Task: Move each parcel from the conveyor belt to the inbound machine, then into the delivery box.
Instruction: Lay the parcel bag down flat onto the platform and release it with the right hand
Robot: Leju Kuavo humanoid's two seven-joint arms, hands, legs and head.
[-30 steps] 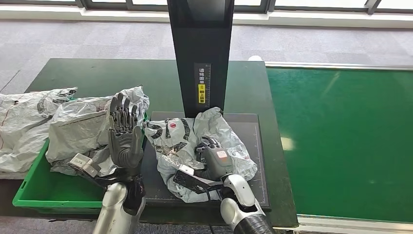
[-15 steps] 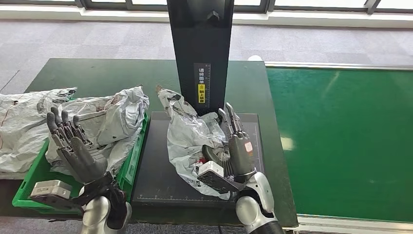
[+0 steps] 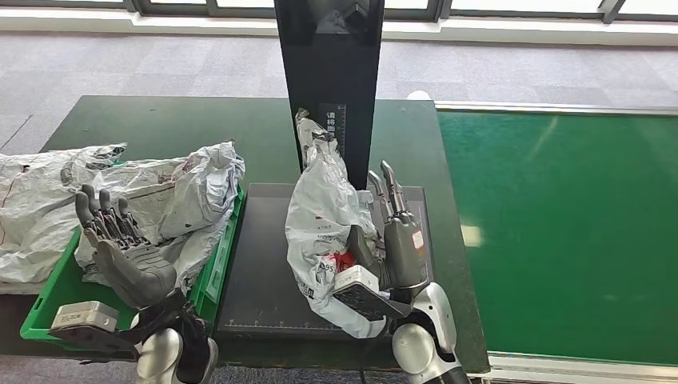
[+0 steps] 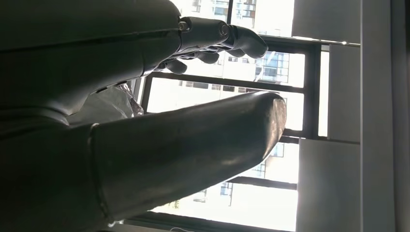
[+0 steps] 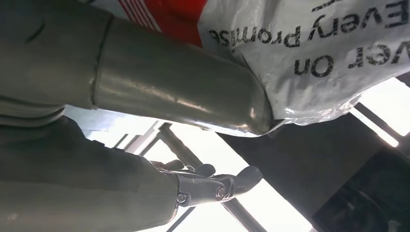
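In front of me is a dark green surface (image 3: 176,128). On it lies the black scanning plate (image 3: 260,264) of the inbound machine, with its black column (image 3: 328,72) behind. At the left edge sits a green bin (image 3: 56,300) holding grey parcels (image 3: 160,204).

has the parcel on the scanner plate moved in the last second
Yes. The parcel, flat on the black plate a second ago, now stands upright against the black post, lifted by the right hand.

Black post (image 3: 328,72) close behind raised parcel (image 3: 324,216)
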